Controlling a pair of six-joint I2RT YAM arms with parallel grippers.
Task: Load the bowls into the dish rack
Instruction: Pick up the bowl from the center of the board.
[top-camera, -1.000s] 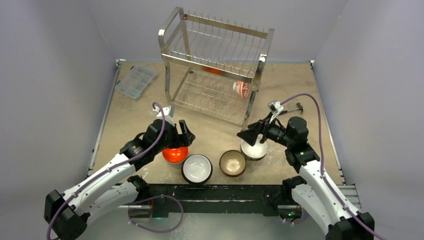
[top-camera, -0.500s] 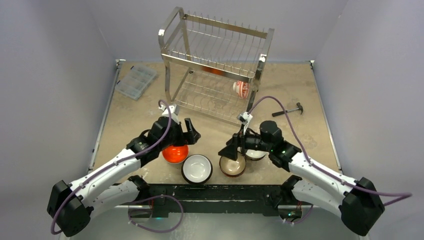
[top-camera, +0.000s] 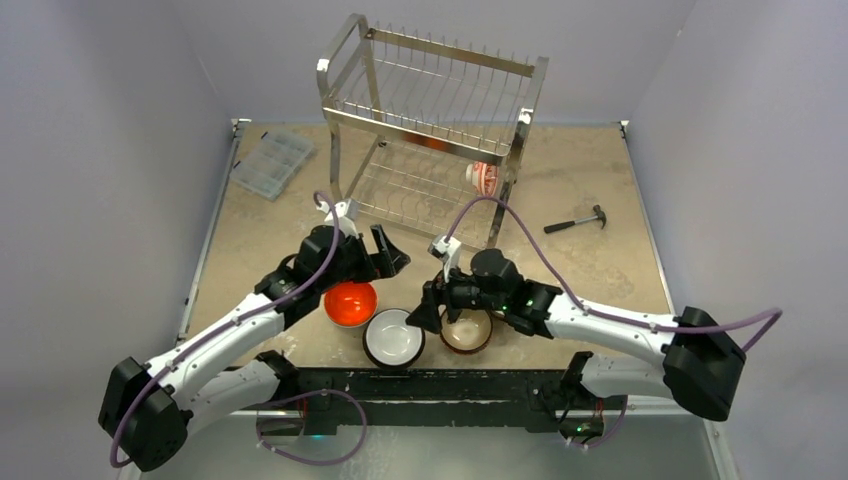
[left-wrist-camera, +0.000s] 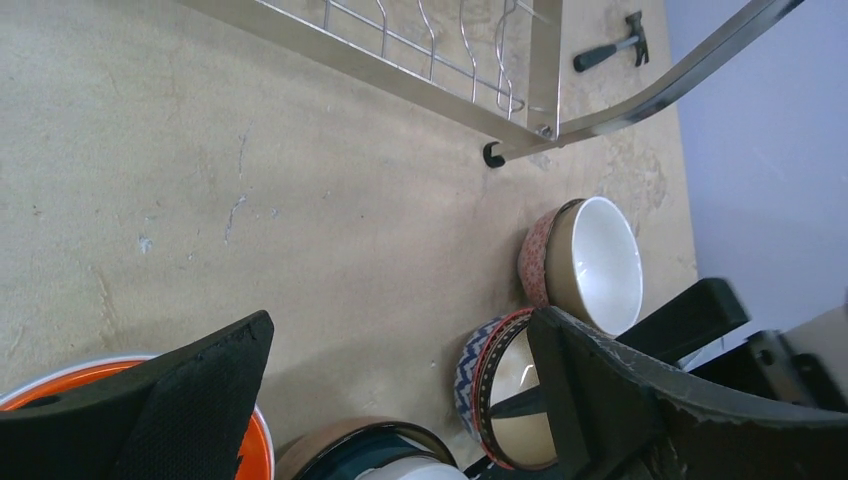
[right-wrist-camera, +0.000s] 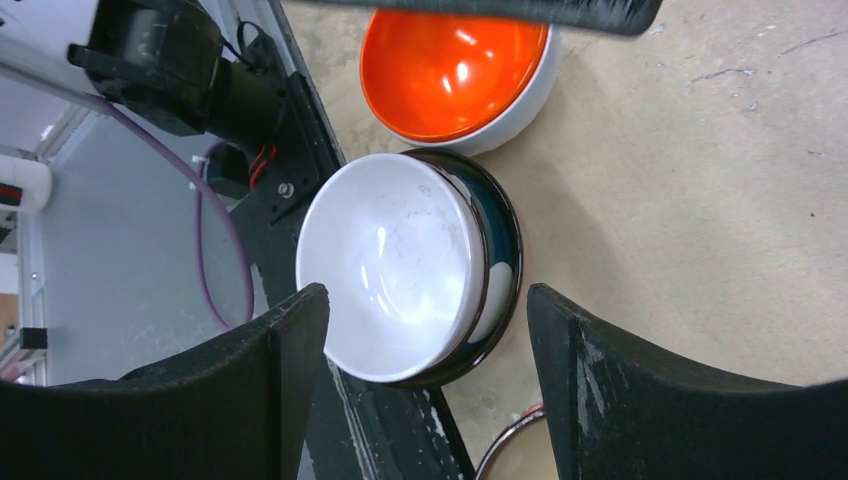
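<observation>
In front of the dish rack (top-camera: 430, 130), the left gripper (left-wrist-camera: 398, 328) hangs spread wide and empty by the orange bowl (top-camera: 350, 302). The right gripper (right-wrist-camera: 428, 300), jaws apart and gripping nothing, hovers over the dark-rimmed white bowl (top-camera: 393, 337), farther from the rack. One patterned bowl (top-camera: 484, 178) sits on the rack's lower tier.

My table (top-camera: 270, 230) is a flat, sandy-beige, mottled slab with scuffs. At twelve o'clock the tall shiny steel wire dish rack (top-camera: 430, 130) stands on its legs. A flat clear plastic compartment box (top-camera: 272, 163) lies at ten o'clock, a small dark-handled hammer (top-camera: 577, 220) at three. Along the near edge, from seven to six, sit an orange-red bowl (top-camera: 350, 302), a dark-rimmed bowl with a white inside (top-camera: 393, 338) and a brown bowl with a blue-patterned outside (top-camera: 466, 332). A speckled, white-lined bowl (left-wrist-camera: 595, 262) sits just beside the brown one, probably toward five; overhead I cannot make it out.
</observation>
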